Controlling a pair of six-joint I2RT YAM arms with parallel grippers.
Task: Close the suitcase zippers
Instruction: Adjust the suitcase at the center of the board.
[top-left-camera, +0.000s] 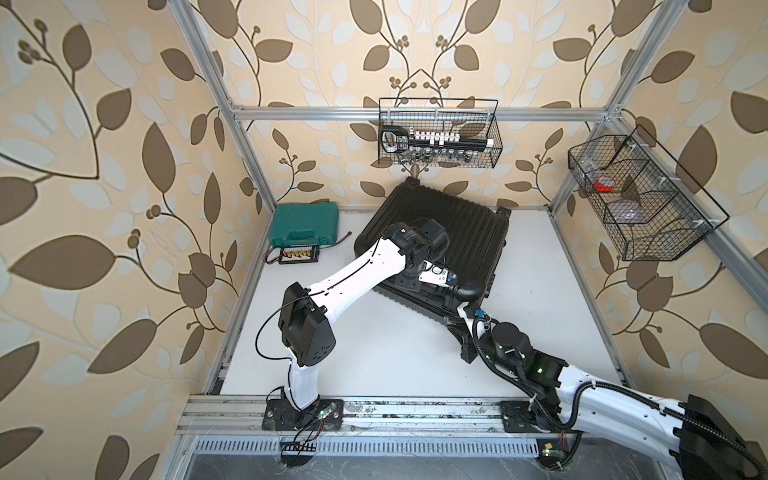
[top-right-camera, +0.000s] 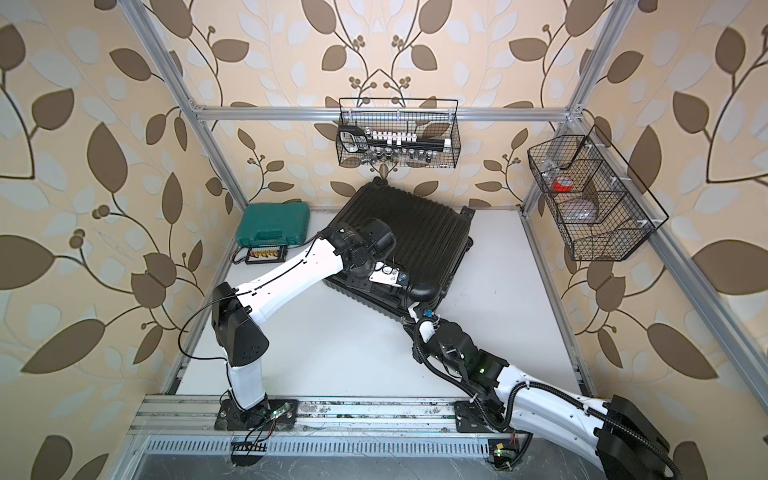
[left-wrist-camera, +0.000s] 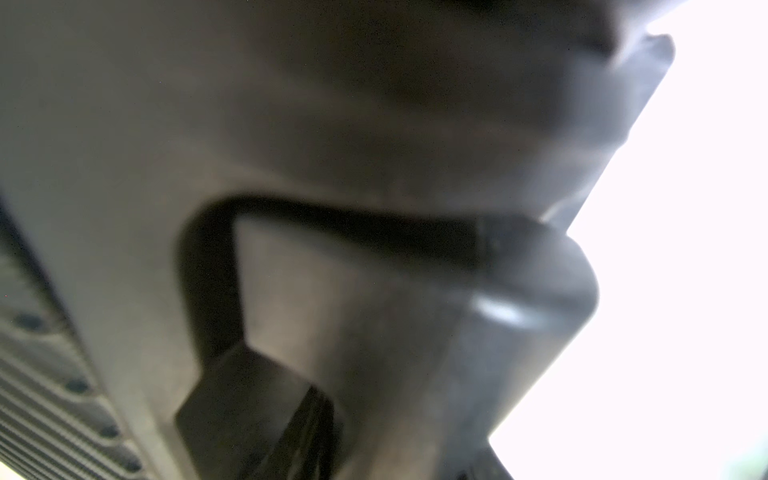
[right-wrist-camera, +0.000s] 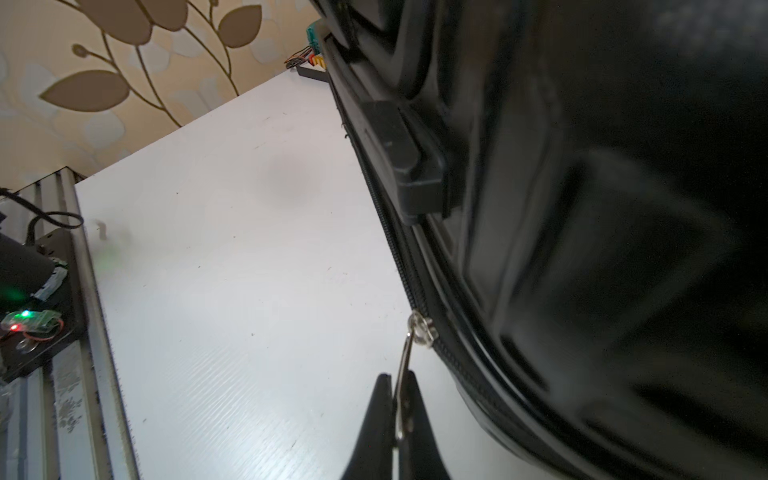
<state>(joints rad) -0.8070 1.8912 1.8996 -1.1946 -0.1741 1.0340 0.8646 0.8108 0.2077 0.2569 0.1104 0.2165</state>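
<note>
The black ribbed suitcase (top-left-camera: 457, 224) (top-right-camera: 415, 232) lies flat and askew at the back of the white table. In the right wrist view my right gripper (right-wrist-camera: 397, 376) is shut on the metal zipper pull (right-wrist-camera: 405, 353). The pull hangs from a silver slider (right-wrist-camera: 420, 328) on the zipper track (right-wrist-camera: 392, 245) near a rounded corner of the suitcase (right-wrist-camera: 582, 249). My left gripper (top-left-camera: 444, 277) (top-right-camera: 392, 277) is closed on the suitcase's near left side. The left wrist view is blurred, filled by dark shell (left-wrist-camera: 291, 124), and hides the jaws.
A teal tool case (top-left-camera: 305, 226) and a small board with coloured connectors (top-left-camera: 298, 254) sit at the back left. Wire baskets hang on the back wall (top-left-camera: 438, 133) and the right wall (top-left-camera: 640, 195). Bare white table (top-left-camera: 374, 353) lies before the suitcase.
</note>
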